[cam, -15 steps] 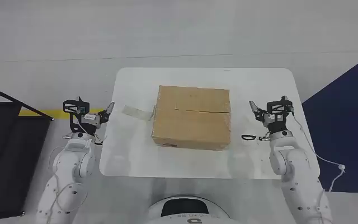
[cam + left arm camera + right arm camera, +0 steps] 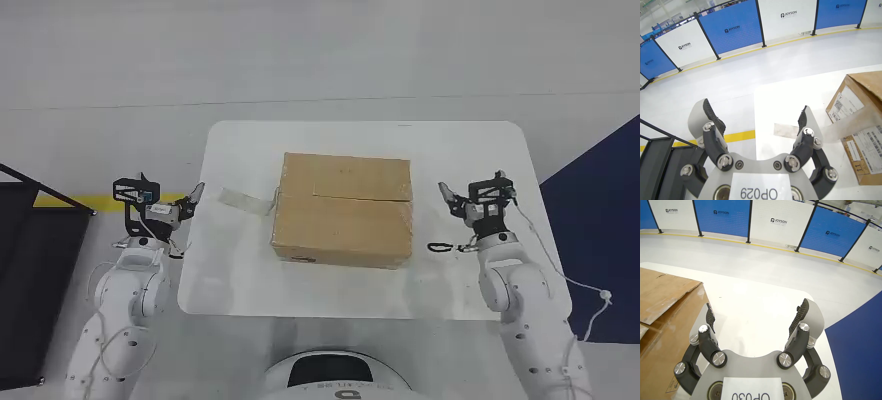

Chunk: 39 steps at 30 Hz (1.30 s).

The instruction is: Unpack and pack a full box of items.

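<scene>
A closed brown cardboard box (image 2: 343, 210) sits in the middle of the white table (image 2: 450, 150), its top flaps meeting along a seam. A loose strip of peeled tape (image 2: 240, 198) trails from its left side onto the table. My left gripper (image 2: 190, 200) hovers open at the table's left edge, short of the tape strip (image 2: 785, 129) and the labelled box side (image 2: 849, 111). My right gripper (image 2: 452, 200) is open just off the box's right side, with one of its fingers (image 2: 709, 315) close to the box wall (image 2: 668, 321). Nothing is between either pair of fingers.
A black rack (image 2: 20, 240) stands on the floor left of the table. A dark blue floor area (image 2: 600, 170) lies to the right. Bare table surface surrounds the box on all sides. Fence panels (image 2: 734, 32) stand far behind.
My right arm has shifted slightly towards the box. The left arm, the box and the tape strip have not moved.
</scene>
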Each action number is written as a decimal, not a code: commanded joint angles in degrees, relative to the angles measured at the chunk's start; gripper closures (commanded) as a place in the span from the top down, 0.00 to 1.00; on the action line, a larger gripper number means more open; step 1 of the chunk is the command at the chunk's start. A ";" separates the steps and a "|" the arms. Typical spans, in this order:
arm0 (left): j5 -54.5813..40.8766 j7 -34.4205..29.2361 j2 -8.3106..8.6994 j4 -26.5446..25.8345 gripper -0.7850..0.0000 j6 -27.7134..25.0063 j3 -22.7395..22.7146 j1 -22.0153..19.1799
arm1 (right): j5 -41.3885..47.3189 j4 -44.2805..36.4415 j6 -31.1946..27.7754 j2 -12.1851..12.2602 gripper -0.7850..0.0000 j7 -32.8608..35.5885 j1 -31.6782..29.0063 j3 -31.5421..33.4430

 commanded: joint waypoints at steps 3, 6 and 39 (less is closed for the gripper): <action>0.00 0.00 0.00 0.00 1.00 0.00 0.00 0.00 | -3.27 0.57 -5.26 0.17 1.00 2.69 1.25 -2.21; 0.00 0.00 0.00 0.00 1.00 0.00 0.00 0.00 | -3.03 1.53 -8.74 0.28 1.00 4.17 2.31 -2.60; 0.00 0.00 0.00 0.00 1.00 0.00 0.00 0.00 | 11.09 8.71 -35.51 2.40 1.00 4.34 5.85 2.14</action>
